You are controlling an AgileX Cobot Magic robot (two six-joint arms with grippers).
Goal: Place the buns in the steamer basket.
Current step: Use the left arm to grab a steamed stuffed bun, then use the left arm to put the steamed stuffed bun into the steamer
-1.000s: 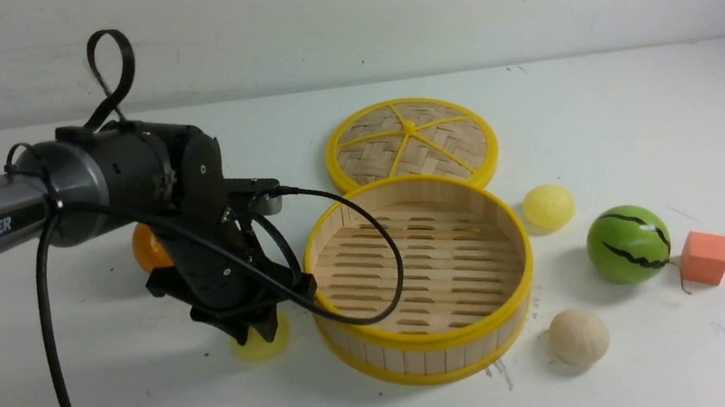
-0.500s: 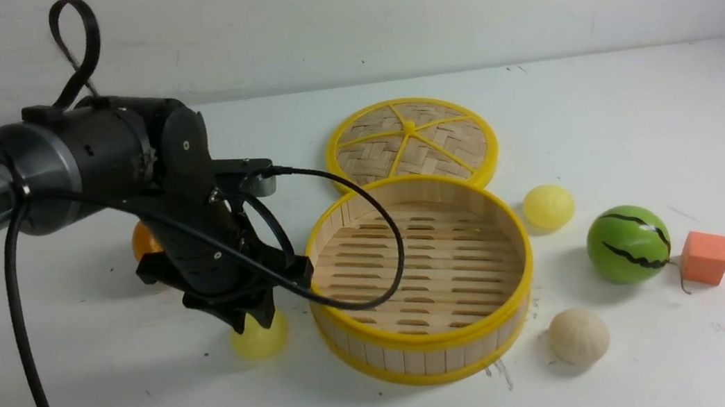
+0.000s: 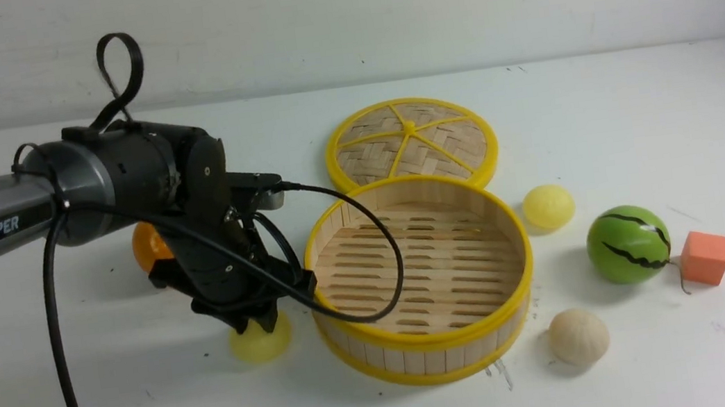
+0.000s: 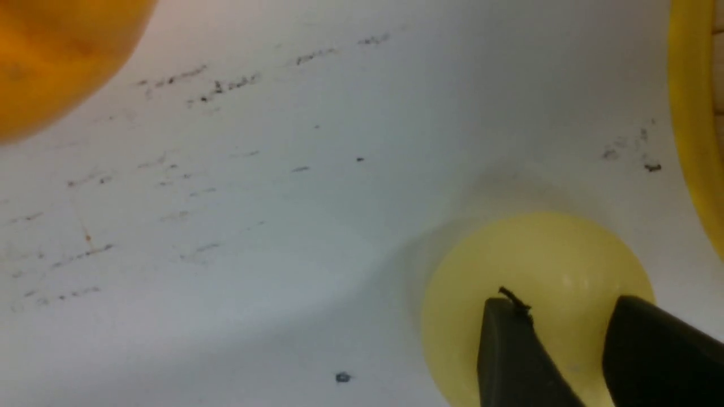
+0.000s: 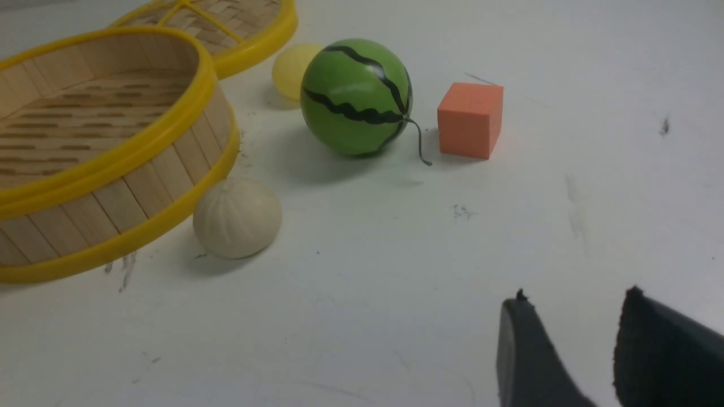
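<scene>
So the left gripper [image 3: 258, 324] was down on the table [image 3: 605, 129] right over 1 yellow bun [image 3: 259, 349], just beside the left wall of the steamer basket [image 3: 425, 356]. In the left wrist view its jaws stood a little apart, narrower than the bun, with the tips over the bun's top. Couldn't tell if they actually touched it. The bun sat on the table, not lifted.

The basket was empty. The other 2 buns were on its right side: a yellow one [image 3: 548, 206] by the far rim and a cream one [image 3: 577, 336] near the front wall. The lid [image 3: 410, 138] lay flat behind the basket.

The right gripper [image 5: 571, 305] hung over bare table, jaws slightly apart, holding nothing.
</scene>
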